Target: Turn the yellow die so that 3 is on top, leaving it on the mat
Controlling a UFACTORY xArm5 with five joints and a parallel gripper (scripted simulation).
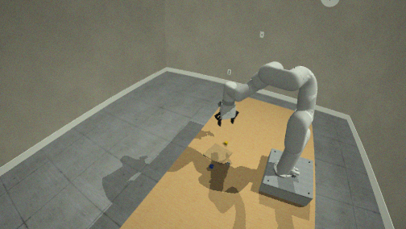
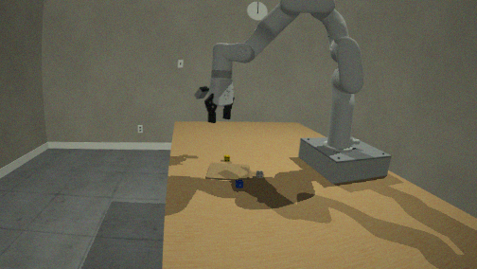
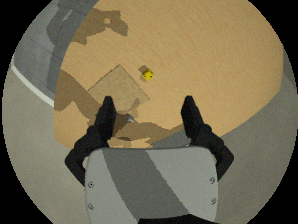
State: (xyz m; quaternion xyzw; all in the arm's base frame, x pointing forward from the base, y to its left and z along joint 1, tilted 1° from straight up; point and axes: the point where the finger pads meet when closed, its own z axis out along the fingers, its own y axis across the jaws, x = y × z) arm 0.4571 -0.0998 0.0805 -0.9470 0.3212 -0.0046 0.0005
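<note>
Yellow die (image 1: 225, 143) (image 2: 227, 158) (image 3: 148, 75) sits off mat (image 1: 217, 151) (image 2: 228, 170) (image 3: 119, 89); approach step, gripper (image 1: 226, 121) (image 2: 220, 119) (image 3: 148, 103) spread, empty; next: centre over it, then descend.

Plain taupe walls (image 1: 101, 36) (image 2: 114, 47) with pale skirting (image 1: 89, 110) (image 2: 109, 145) enclose grey tiled flooring (image 1: 80, 161) (image 2: 57, 189)
</note>
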